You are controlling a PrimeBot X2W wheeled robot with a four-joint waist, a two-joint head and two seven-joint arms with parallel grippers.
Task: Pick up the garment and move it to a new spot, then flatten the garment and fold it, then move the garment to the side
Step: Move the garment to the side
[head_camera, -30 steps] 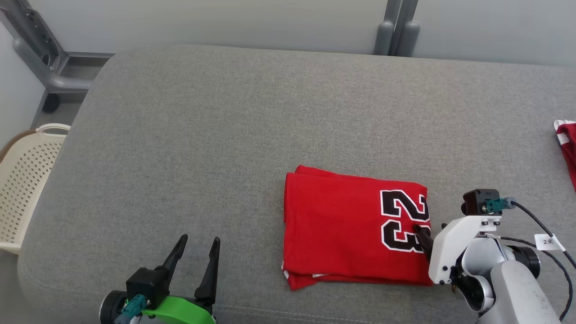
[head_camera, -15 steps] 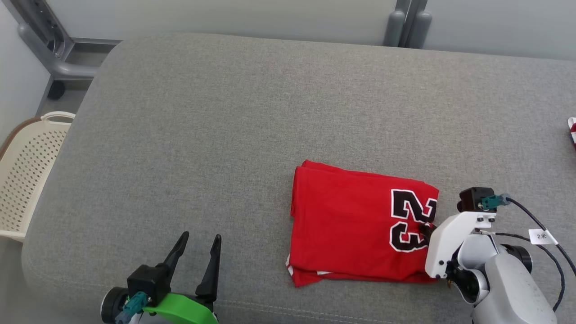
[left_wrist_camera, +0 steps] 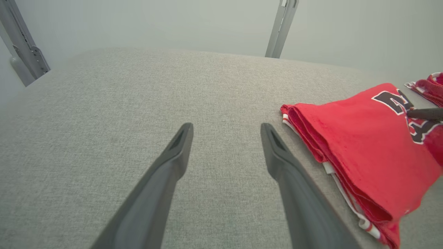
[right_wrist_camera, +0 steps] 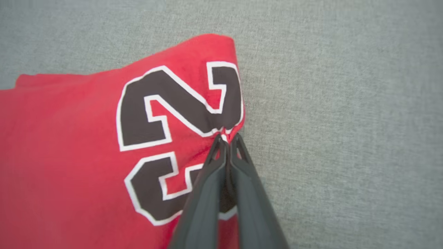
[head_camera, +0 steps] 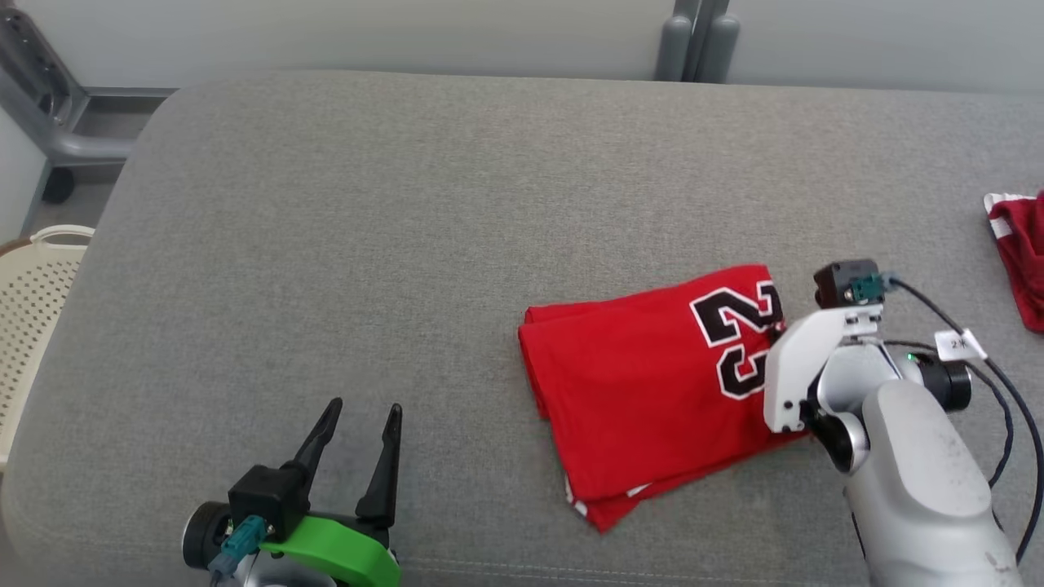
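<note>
garment (head_camera: 644, 383) turned, long axis slanting up-right | right gripper (right_wrist_camera: 226, 137) pinches it | left gripper (head_camera: 364, 407) wide

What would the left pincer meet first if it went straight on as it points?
The left pincer would likely meet only bare grey cushion; the red garment lies off to its right. Height unclear.

You're in what looks like a bare test room: plain pale wall (head_camera: 408, 33) and grey metal posts (head_camera: 675, 49) along the top, a wide grey fabric pad (head_camera: 367, 244), a cream perforated basket (head_camera: 33, 293) at left
</note>
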